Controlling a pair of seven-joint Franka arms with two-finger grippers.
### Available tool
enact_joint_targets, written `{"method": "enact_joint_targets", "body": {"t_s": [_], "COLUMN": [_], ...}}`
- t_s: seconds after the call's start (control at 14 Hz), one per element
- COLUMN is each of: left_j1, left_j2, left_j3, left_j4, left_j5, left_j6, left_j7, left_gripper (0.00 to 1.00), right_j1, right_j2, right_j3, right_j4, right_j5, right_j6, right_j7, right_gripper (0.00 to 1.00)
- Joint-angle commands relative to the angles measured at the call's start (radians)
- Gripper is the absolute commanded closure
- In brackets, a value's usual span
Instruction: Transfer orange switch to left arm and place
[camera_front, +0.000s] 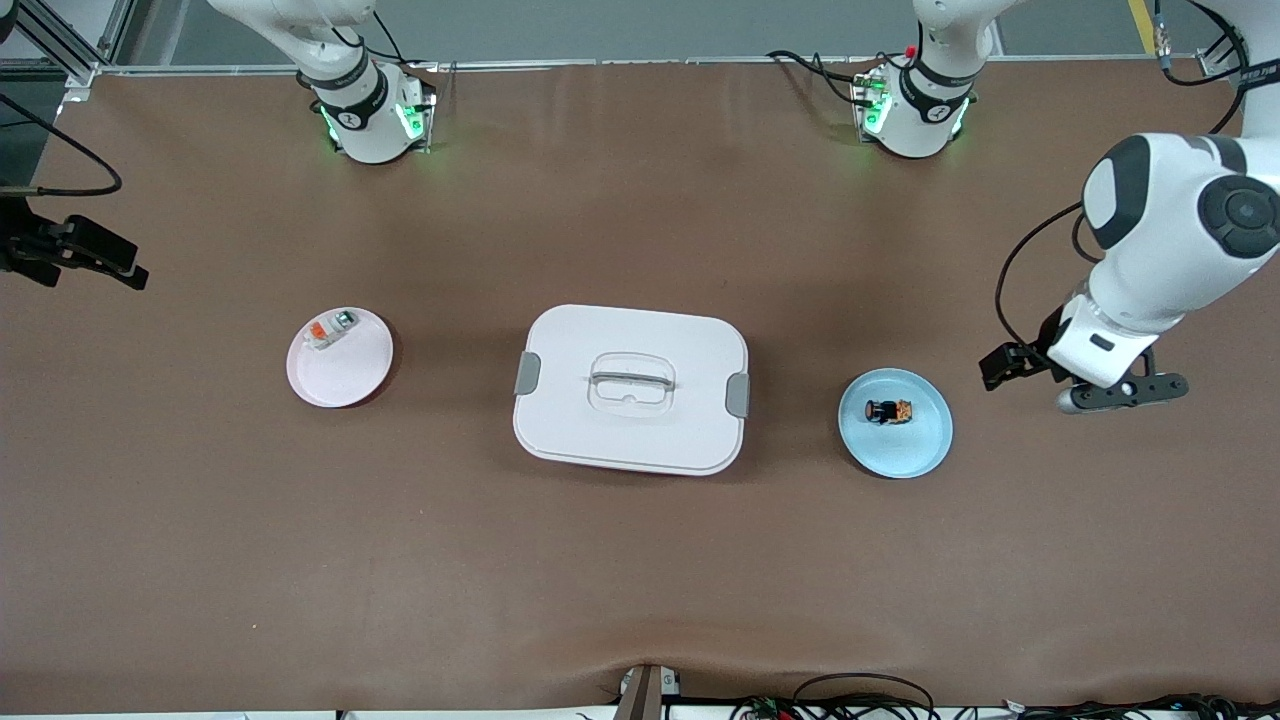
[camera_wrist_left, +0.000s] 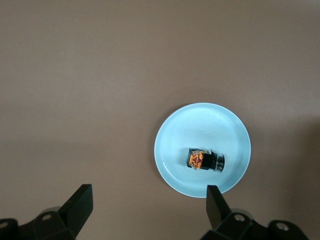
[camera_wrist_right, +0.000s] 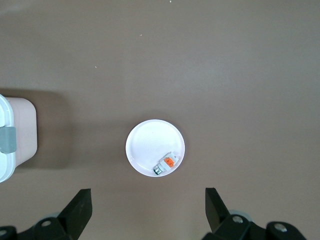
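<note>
Orange switch on blue plate, box beside (apart); both grippers' fingers wide.

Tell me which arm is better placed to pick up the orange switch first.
Left. The left gripper, open, hangs beside the blue plate holding the orange switch; the right gripper is past the box.

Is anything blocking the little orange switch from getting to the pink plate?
Yes. The box sits on the table between the blue plate, where the orange switch lies, and the pink plate. Nothing blocks the open left gripper from the switch.
</note>
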Motion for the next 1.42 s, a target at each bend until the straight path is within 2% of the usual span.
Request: {"method": "enact_joint_targets", "body": {"t_s": [0.0,0.21,0.43,0.78,1.35], "left_j1": [0.021,0.021,0.021,0.029,0.029], "left_j2": [-0.044,-0.038,-0.041,-0.037,-0.043], "left_j3": [-0.008,-0.005,-0.003,-0.005,-0.003], "left_j4": [0.034,0.143,0.188,0.297,0.326], "left_j5": [-0.018,-0.020,-0.020,-0.040,-0.074], "left_j6": [-0.086,-0.204,-0.236,-0.367,-0.391], "left_j7": [0.062,0.074,0.073,0.074,0.071], "left_gripper": [0.00,0.00,0.00,0.00,0.00], "right_j1": [-0.017,-0.019,-0.017,-0.017,-0.017], "right_j2": [-0.017,-0.017,-0.017,-0.017,-0.017], "right_j3": [0.013,0.013,0.013,0.013,0.013], "right_j4": [-0.006,-0.008,-0.008,-0.008,-0.008], "right_j5": [-0.001,-0.001,-0.001,-0.001,0.001], "right_j6": [-0.002,-0.002,-0.003,-0.005,-0.006], "right_j7": [-0.010,-0.010,-0.010,-0.010,-0.010], "right_gripper": [0.00,0.00,0.00,0.00,0.00]}}
